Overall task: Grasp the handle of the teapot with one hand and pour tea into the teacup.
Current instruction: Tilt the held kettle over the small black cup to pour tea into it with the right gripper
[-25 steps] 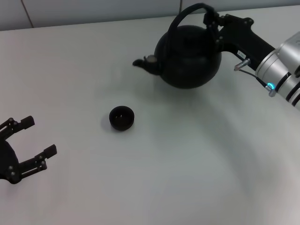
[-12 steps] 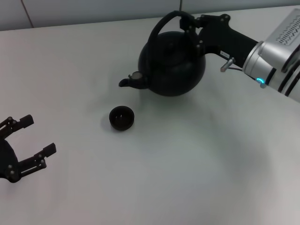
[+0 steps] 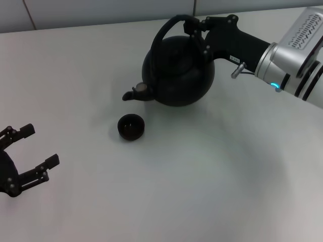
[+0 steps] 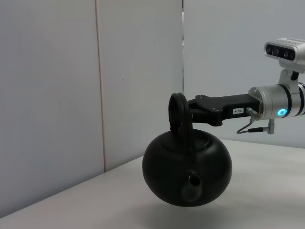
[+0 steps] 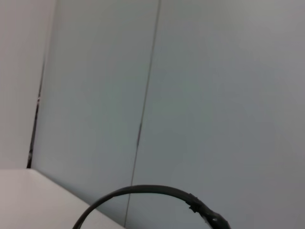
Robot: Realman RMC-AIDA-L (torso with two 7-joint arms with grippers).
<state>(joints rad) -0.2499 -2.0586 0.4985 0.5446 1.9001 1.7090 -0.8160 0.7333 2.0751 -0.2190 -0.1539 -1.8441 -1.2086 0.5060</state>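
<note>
Right gripper (image 3: pixel 194 31) has its jaws clamped on the handle (image 3: pixel 169 27) near the top of the arch — teapot (image 3: pixel 176 70) hangs below the jaws, lifted clear of the counter (image 3: pixel 212 176) per the left wrist view, where the pot (image 4: pixel 187 169) floats above the surface. Spout (image 3: pixel 135 92) points away from the right jaws, toward the robot's left, tipped slightly down. Teacup (image 3: pixel 131 126) sits upright on the counter just below and beyond the spout tip, well apart from the right jaws, not touching the pot. Left gripper (image 3: pixel 31 154) is parked low on the counter's left side — jaws spread wide, holding nothing, teacup off to their right.
</note>
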